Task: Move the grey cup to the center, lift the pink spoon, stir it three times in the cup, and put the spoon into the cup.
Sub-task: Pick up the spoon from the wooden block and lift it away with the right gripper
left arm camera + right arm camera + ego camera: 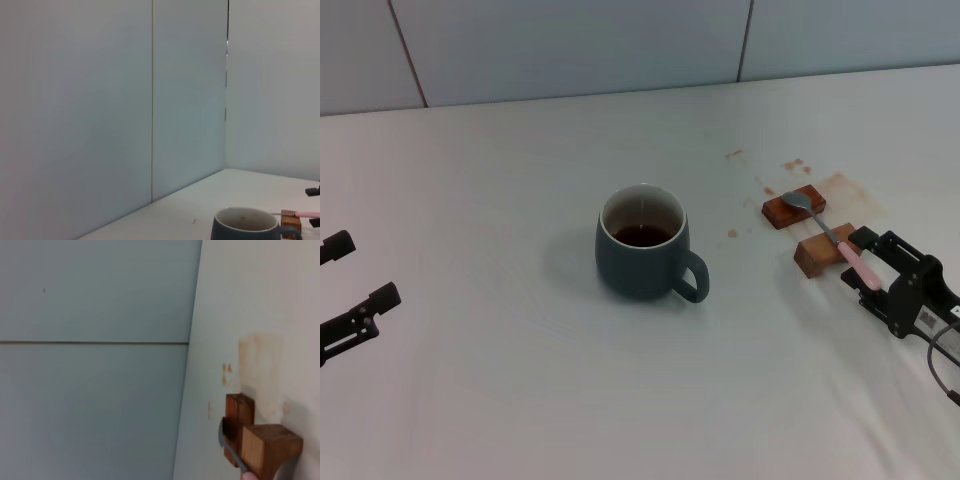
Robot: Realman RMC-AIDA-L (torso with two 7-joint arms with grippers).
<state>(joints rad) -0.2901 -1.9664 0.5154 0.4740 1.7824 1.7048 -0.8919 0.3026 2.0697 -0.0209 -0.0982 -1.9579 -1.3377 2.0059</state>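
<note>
**Right claw at the spoon handle, cup in the middle**

The right claw [866, 262] sits low at the right side of the white surface [500, 400], its two black fingers spread on either side of the pink handle end of the spoon [832, 236]. Whether the fingers actually press on the handle cannot be told; they look parted, with the handle between them.

The spoon lies across two small wooden blocks: its metal bowl rests on the far block [792, 208], and its neck crosses the near block [819, 254], the pink handle running on towards the claw. In the right wrist view the same two blocks show close up, with the grey spoon neck between them. Brown stains [840, 187] mark the surface just beyond the blocks.

Well to the left of the spoon, the grey cup [642, 256] stands upright in the middle of the surface, brown liquid inside, its handle pointing right and near.

The left claw [345, 290] hovers at the far left edge, fingers apart and holding nothing.
</note>
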